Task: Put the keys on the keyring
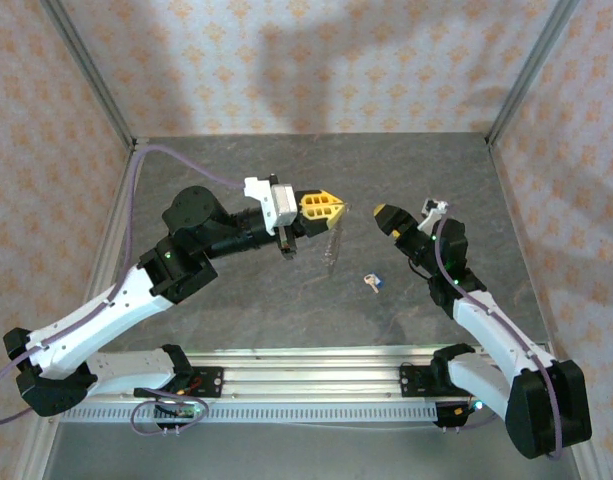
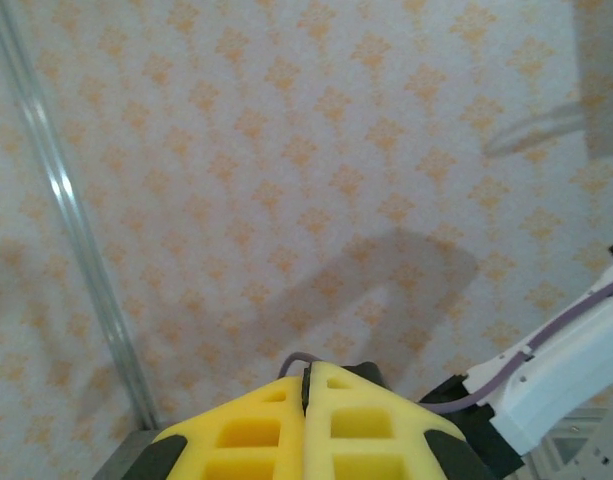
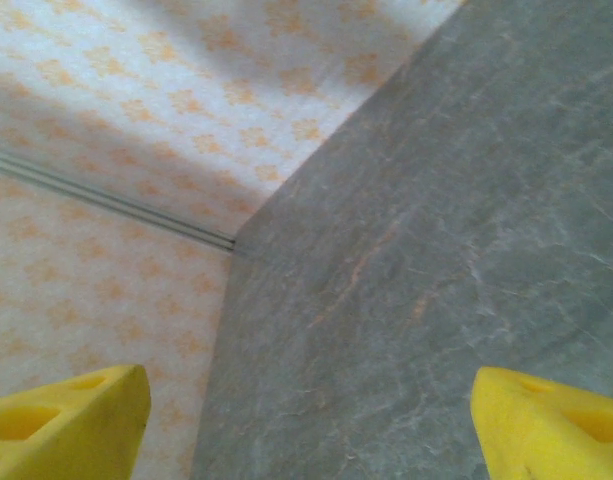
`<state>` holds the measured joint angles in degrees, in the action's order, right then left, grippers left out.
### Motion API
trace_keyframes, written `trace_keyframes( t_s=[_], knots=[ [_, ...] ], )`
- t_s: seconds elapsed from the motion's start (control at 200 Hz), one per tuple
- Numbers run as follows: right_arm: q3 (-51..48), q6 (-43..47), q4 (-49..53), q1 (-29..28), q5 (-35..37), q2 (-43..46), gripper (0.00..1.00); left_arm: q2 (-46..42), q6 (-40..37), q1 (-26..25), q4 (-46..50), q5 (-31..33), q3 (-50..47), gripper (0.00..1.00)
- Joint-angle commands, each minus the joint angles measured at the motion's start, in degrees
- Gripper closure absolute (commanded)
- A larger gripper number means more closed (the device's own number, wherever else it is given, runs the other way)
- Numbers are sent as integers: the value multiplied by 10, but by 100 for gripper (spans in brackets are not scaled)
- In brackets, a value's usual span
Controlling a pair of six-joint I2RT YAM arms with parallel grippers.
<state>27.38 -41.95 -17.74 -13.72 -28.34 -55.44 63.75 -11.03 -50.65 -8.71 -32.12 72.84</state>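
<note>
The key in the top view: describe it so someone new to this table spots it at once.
On the grey table, look a little right of centre, towards the near edge. The key lies flat there, alone. It is the tiny thing with a bright blue head, unlike the pale keyring dangling from the left gripper.

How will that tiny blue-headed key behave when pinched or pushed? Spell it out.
The key lies flat on the grey table, so it will probably slide rather than roll. It looks far smaller than the open right gripper, so it is likely light and may skate away from a pinch.
</note>
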Motion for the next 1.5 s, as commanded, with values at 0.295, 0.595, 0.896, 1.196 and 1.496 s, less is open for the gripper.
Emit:
trace_keyframes(
  t_s=[0.295,0.595,0.896,1.196,1.496],
  knots=[
    [50,33,230,-22,97,-90,27,-4,44,-3,-104,174,-86,100],
    [81,79,320,-98,169,-161,45,-49,71,-2,-123,240,-159,100],
    [85,45,364,-134,218,-173,56,-80,79,-1,-123,248,-187,100],
    [72,-4,326,-135,187,-205,61,-97,83,-1,-128,242,-200,100],
    [75,-16,305,-136,176,-234,65,-98,87,-1,-133,232,-203,100]
  ],
)
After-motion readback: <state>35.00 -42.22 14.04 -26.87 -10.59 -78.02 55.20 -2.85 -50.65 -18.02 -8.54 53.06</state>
